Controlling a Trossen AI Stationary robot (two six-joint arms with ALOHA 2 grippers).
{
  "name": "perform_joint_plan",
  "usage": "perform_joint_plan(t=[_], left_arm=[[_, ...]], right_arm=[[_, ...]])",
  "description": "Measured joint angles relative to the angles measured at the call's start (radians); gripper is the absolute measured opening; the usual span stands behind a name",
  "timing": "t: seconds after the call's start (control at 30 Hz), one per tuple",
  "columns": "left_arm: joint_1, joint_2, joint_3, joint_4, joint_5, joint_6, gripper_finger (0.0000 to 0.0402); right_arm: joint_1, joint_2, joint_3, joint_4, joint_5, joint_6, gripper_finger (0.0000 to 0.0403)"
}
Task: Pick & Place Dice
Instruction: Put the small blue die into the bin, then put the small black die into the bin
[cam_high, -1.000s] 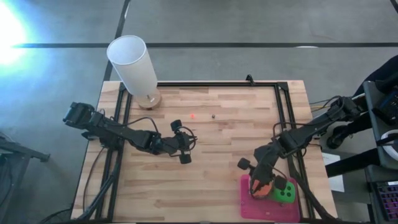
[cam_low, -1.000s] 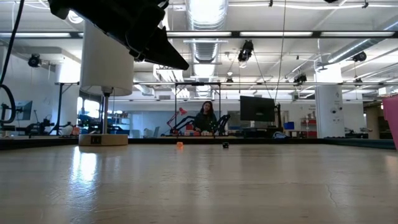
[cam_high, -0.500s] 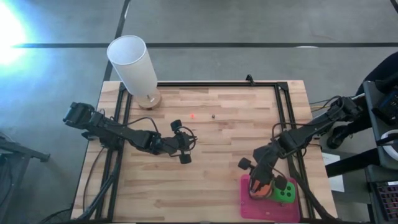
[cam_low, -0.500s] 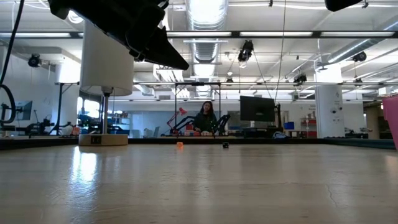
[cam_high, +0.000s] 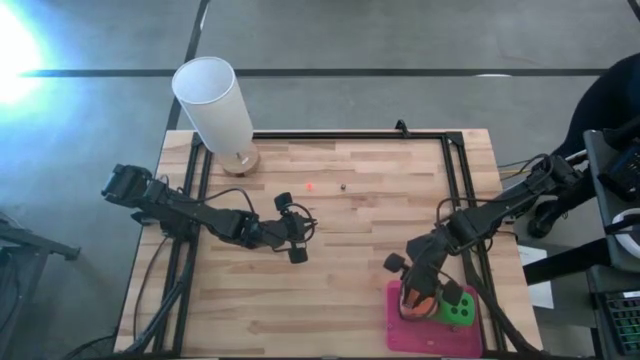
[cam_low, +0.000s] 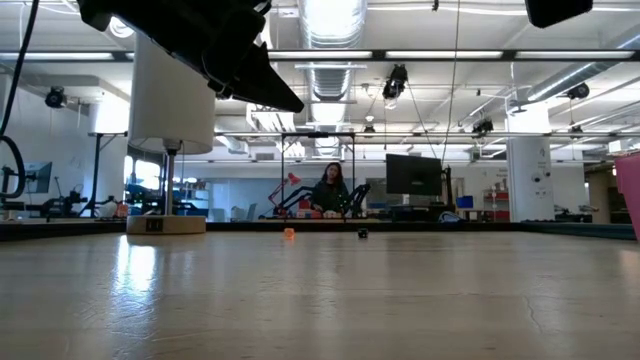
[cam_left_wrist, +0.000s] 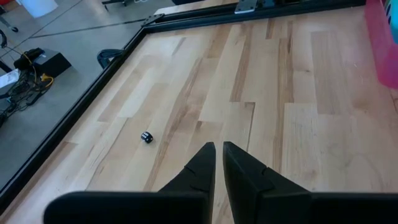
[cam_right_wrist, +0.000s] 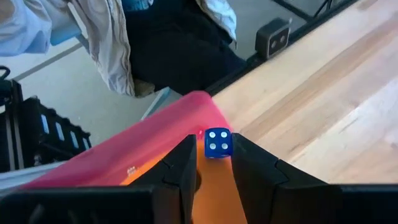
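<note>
Right gripper (cam_high: 419, 303) over pink bin (cam_high: 400, 330), one orange die (cam_high: 424, 305), one green die (cam_high: 460, 313)

Two dark jointed arms, black cables trailing; left gripper (cam_left_wrist: 217, 163) and right gripper (cam_right_wrist: 211, 163) have matte black wedge-shaped fingers.

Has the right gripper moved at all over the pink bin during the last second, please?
No. In the high view the right gripper sits at the same spot over the pink bin, beside the green dice, as before.

Pale butcher-block wooden counter (cam_high: 340, 270), black-framed. On it: tall white cylinder on round wooden base (cam_high: 216, 105) far-left corner; small orange die (cam_high: 309, 186) and tiny dark die (cam_high: 344, 186) mid-far; pink bin (cam_high: 400, 330) near-right corner.
</note>
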Motion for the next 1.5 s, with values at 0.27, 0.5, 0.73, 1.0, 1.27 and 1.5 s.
perform_joint_plan(t=[0.27, 0.5, 0.73, 1.0, 1.27, 1.5], left_arm=[[0.0, 0.0, 0.0, 0.0, 0.0, 0.0, 0.0036], [0.0, 0.0, 0.0, 0.0, 0.0, 0.003, 0.0036], [0.0, 0.0, 0.0, 0.0, 0.0, 0.003, 0.0036], [0.0, 0.0, 0.0, 0.0, 0.0, 0.0, 0.0036], [0.0, 0.0, 0.0, 0.0, 0.0, -0.004, 0.0036], [0.0, 0.0, 0.0, 0.0, 0.0, -0.008, 0.0036]], right_arm=[[0.0, 0.0, 0.0, -0.012, 0.0, -0.002, 0.0081], [0.0, -0.003, 0.0, -0.009, 0.0, 0.0, 0.0068], [0.0, -0.012, 0.025, -0.01, 0.001, 0.004, 0.0064], [0.0, -0.014, 0.149, -0.123, 0.025, -0.009, 0.007], [-0.005, -0.016, 0.183, -0.171, 0.28, -0.034, 0.0059], [-0.097, -0.022, 0.152, -0.136, 0.32, -0.032, 0.0052]])
